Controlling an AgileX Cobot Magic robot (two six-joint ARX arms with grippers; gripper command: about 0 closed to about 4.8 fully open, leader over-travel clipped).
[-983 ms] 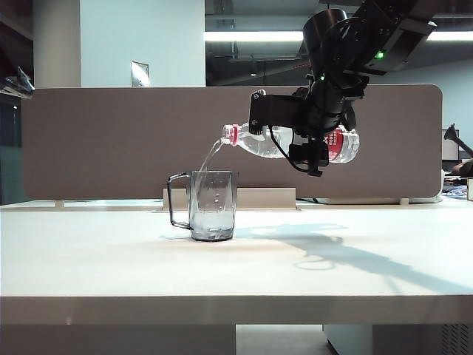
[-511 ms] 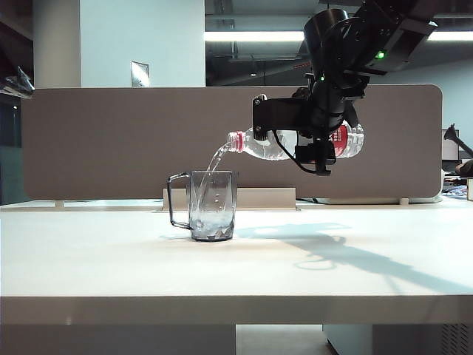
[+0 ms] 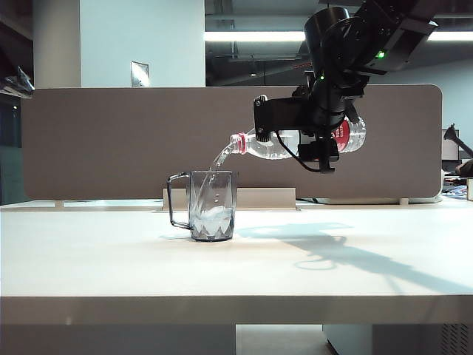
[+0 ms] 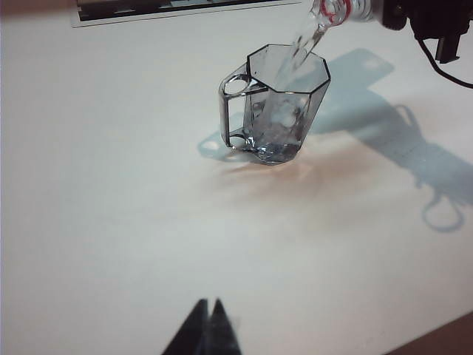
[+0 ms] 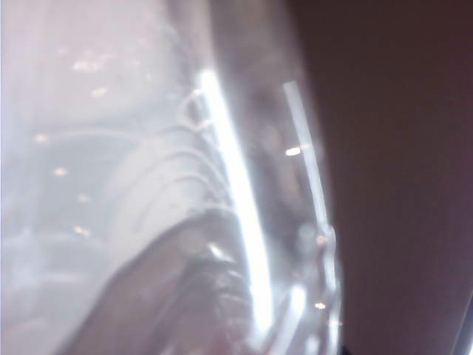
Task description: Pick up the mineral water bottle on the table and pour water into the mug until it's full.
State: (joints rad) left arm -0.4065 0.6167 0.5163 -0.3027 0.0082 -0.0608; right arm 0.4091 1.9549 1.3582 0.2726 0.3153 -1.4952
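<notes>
Now steeper, mineral water bottle (image 3: pixel 295 142) clamped by right end effector (image 3: pixel 319 140), left end effector (image 4: pixel 209 329) seemingly closed, mug (image 3: pixel 212 205) fuller.

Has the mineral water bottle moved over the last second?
Yes. The mineral water bottle, held in the right pincer, has shifted slightly right and tipped further neck-down against the partition panel; the mug stayed put.

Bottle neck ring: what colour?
Red on the mineral water bottle that the right gripper holds; clearest in the exterior view.
</notes>
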